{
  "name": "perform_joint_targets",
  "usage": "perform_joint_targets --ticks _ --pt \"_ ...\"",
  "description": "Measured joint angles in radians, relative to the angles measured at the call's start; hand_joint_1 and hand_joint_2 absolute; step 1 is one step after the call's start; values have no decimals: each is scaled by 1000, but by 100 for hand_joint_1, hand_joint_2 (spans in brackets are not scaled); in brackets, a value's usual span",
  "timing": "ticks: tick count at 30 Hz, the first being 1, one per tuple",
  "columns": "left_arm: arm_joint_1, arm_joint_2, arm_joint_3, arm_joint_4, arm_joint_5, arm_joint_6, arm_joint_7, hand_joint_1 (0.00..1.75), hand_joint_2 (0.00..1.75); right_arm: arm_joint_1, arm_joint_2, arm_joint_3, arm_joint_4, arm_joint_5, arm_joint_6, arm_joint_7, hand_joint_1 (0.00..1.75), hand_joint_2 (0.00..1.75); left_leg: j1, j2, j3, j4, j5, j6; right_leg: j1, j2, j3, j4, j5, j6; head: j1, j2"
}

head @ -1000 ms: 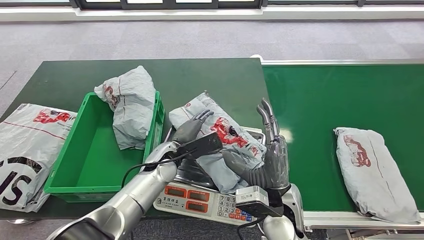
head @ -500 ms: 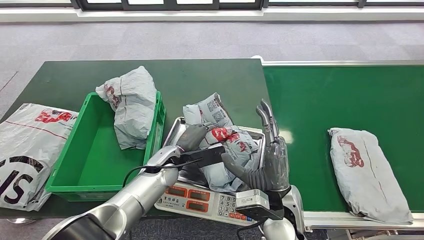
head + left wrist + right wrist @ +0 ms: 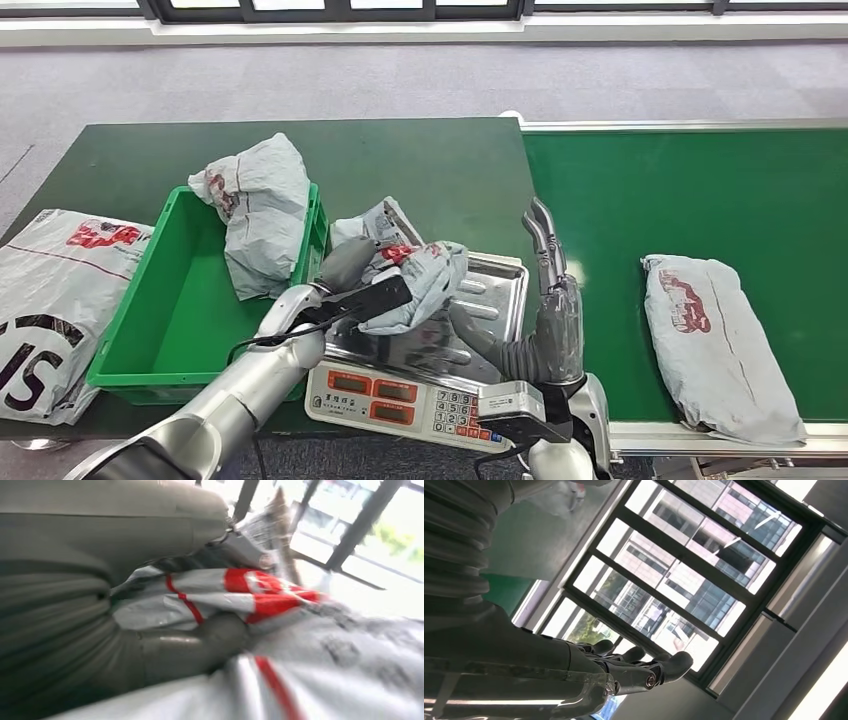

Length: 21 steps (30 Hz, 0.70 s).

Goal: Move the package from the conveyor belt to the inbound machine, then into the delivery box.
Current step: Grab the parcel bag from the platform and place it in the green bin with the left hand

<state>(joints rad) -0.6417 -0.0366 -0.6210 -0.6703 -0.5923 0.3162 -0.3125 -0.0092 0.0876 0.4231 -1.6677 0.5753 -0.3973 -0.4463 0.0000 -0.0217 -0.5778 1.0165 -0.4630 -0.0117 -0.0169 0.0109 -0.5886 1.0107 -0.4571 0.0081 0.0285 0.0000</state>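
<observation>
Head view looks down on a dark green bench with a green conveyor belt (image 3: 700, 210) running off to the right. The left hand (image 3: 352, 268) grips a crumpled grey package (image 3: 415, 280) with red print, holding it above the steel tray of the weighing scale (image 3: 480, 300), the inbound machine, close to the green delivery box (image 3: 170, 320). The left wrist view confirms the grasp: thumb and fingers wrap bunched plastic. The right hand (image 3: 545, 300) stands upright beside the scale, fingers straight and apart, holding nothing.

One package (image 3: 262, 210) already drapes over the box's far rim, and another waits on the belt (image 3: 715, 345). A large printed bag (image 3: 50, 300) lies left of the box.

The step in hand looks like carrying the weighed package into the box. To do it well, the left hand should lift enough that the slack plastic clears the box wall, travel over the open floor of the box rather than the draped package, then release low so nothing slides out.
</observation>
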Motion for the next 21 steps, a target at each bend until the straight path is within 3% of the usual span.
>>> perform_joint_targets --ticks 6,12,16,21 --pt "65 52 57 -193 -69 105 18 175 175 12 -3 -9 -18 0 -27 7 0 175 0 -1 -3 0 0 0 0 0 -3 0 0 0 0 0" --pt "85 77 157 -403 -391 286 115 175 175 40 -22 -27 -38 -13 -79 8 0 175 0 -2 -5 0 0 0 0 -1 -3 0 0 0 0 0" --pt "97 84 259 -487 -509 317 158 175 175 84 -33 -37 -68 -13 -100 1 0 175 0 -2 -5 0 0 0 0 -1 -4 0 0 0 0 0" --pt "114 87 363 -508 -532 328 157 175 175 131 -39 -46 -108 7 -100 6 0 175 0 -1 -5 0 0 0 0 0 -5 0 0 0 0 0"
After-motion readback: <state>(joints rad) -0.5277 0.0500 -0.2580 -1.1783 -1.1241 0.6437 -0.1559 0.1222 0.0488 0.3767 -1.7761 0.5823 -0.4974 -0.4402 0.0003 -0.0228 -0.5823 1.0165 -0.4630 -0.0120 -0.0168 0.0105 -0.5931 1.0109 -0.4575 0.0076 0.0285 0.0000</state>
